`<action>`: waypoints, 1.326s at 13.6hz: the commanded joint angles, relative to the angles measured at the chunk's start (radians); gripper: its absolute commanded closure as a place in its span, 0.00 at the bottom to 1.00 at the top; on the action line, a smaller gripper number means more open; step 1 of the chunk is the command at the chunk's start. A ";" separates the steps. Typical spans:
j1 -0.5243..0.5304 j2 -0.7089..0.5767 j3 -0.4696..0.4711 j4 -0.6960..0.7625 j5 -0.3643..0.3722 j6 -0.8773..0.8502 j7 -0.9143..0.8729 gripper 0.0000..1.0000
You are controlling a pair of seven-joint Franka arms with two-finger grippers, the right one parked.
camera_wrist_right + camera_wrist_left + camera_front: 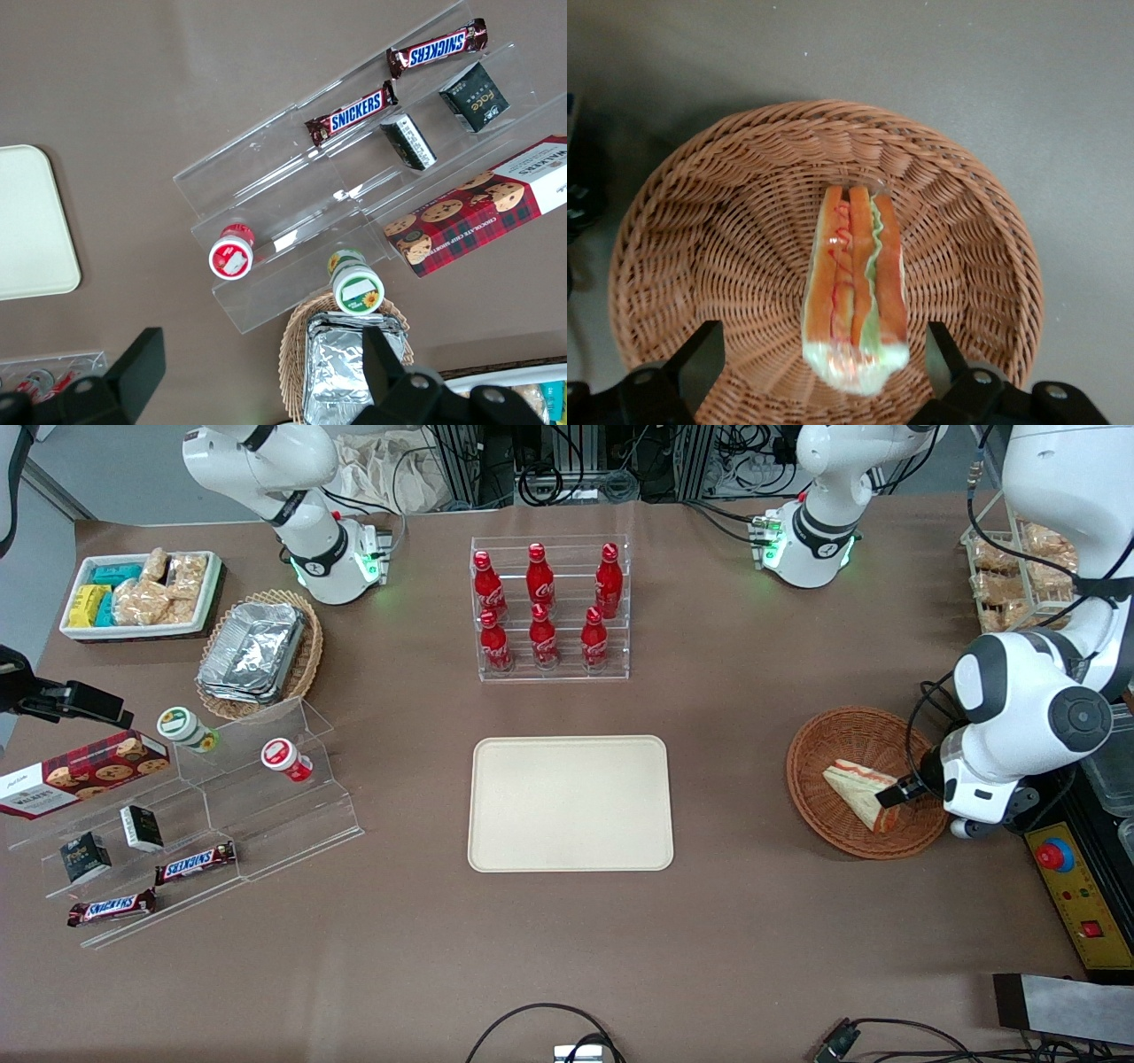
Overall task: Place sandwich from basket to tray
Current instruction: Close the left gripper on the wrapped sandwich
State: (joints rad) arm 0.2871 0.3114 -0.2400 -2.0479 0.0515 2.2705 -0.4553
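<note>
Left gripper (824,372) low over the basket (828,735), right-centre of the front frame; fingers (700,359) spread apart, one either side of the sandwich's wide end, not touching it, nothing held. In the front view the gripper (895,795) sits at the wedge's near end.

Sandwich (855,283) lies in the basket (726,230), cut edge up toward the wrist camera, orange and pale green layers showing. In the front frame the sandwich (855,786) is inside the basket, well apart from the tray (570,803) at frame centre.

Handling, judged: light, soft bread, squashes easily, layers could slide or splay. Looks film-wrapped, so maybe slippery. Best pinch across the two flat bread faces near the thick end, gentle force.

Counts: one sandwich, one reddish basket, one tray, bare. Six red bottles (542,607) in the rack, upper centre.
</note>
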 commanded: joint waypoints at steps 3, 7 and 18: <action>0.004 0.035 -0.008 -0.023 0.008 0.046 -0.054 0.00; -0.005 0.058 -0.008 -0.041 0.013 0.032 -0.045 0.61; -0.019 0.032 -0.155 0.219 0.001 -0.233 -0.312 1.00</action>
State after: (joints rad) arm 0.2788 0.3376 -0.3425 -1.8625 0.0497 2.0610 -0.6263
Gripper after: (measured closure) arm 0.793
